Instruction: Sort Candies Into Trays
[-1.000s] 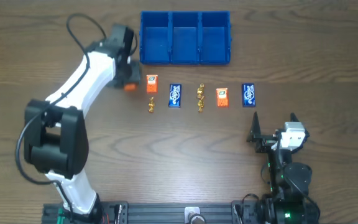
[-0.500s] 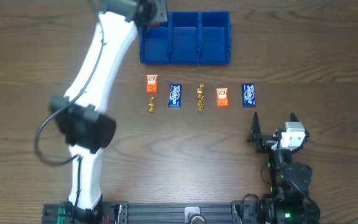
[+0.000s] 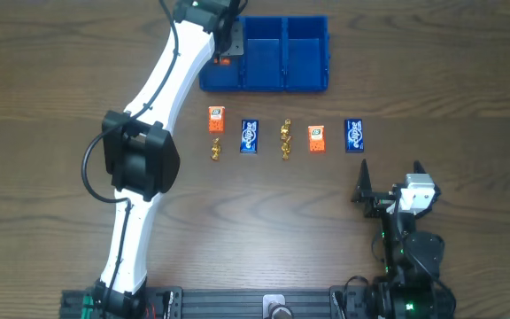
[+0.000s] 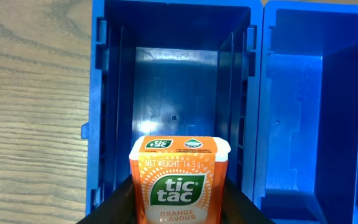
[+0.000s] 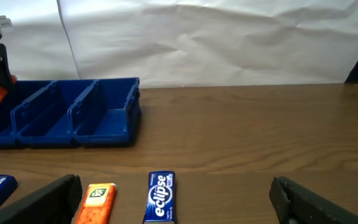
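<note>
Presently, a small orange plastic candy box (image 4: 179, 180) is gripped between the fingers of the left gripper (image 4: 179, 210) and is held over the leftmost compartment of the blue three-compartment plastic tray (image 4: 114, 93), which is placed at the far side of the brown wooden table (image 3: 459, 71). The right gripper (image 3: 390, 180) is kept wide open and holds nothing, well above the table near its own base. Between it and the tray, a row is laid out: two orange boxes (image 3: 216, 119) (image 3: 316, 138), two flat blue gum packs (image 3: 249, 135) (image 3: 354, 135) and three gold-wrapped sweets (image 3: 216, 151) (image 3: 285, 131) (image 3: 285, 151), all apart from both grippers.
</note>
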`<state>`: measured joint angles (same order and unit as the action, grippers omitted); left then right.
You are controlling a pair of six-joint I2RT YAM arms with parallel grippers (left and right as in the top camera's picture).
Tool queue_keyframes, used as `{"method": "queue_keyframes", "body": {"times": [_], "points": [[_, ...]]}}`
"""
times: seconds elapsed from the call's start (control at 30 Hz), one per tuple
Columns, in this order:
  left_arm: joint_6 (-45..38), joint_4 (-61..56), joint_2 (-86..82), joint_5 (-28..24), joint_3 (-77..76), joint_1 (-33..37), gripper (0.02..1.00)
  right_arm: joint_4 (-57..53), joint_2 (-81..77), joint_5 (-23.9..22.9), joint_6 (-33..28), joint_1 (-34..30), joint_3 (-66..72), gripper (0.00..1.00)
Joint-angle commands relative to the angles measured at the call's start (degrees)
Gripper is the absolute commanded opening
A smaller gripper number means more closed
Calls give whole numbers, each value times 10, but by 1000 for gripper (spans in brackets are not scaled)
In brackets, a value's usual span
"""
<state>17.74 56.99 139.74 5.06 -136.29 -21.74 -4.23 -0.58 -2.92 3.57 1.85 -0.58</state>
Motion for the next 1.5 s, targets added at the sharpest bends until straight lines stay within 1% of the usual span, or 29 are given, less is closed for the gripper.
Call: {"method": "queue_keyframes", "body": {"times": [0.03,0.07,0.1,0.17,0.2,0.33,0.4,0.53,0.63,0.73,0.9,1.03,1.2,1.37,1.5], "points": [[-11,0,-11,9,-7,7,498,-2,4,3,-7,1,2,1000],[-11,0,-11,9,-7,7,614,-2,4,3,-7,1,2,1000],[-11,0,-14,9,-7,7,790,-2,4,3,-7,1,2,1000],[-10,4,-28,9,-7,4,969,-2,4,3,-7,1,2,1000],[-10,7,-39,9,-7,1,1000,-2,4,3,-7,1,2,1000],[-10,20,-106,14,5,-12,1000,-2,4,3,-7,1,2,1000],[-8,13,-156,14,52,-20,1000,-2,4,3,-7,1,2,1000],[11,-51,-279,16,237,-31,985,-2,4,3,-7,1,1,1000],[25,-124,-347,14,406,-30,982,-2,4,3,-7,1,2,1000],[29,-171,-354,14,497,-31,945,-2,4,3,-7,1,2,998],[38,-243,-347,-4,594,-30,932,-2,4,3,-7,1,2,1000],[56,-260,-334,-6,627,-30,921,-2,4,3,-7,1,2,1000],[54,-293,-299,-21,626,-30,904,-2,4,3,-7,1,2,1000],[54,-311,-272,-22,626,-30,899,-2,4,3,-7,1,2,1000],[54,-313,-261,-21,626,-30,875,-2,4,3,-7,1,2,1000]]}}
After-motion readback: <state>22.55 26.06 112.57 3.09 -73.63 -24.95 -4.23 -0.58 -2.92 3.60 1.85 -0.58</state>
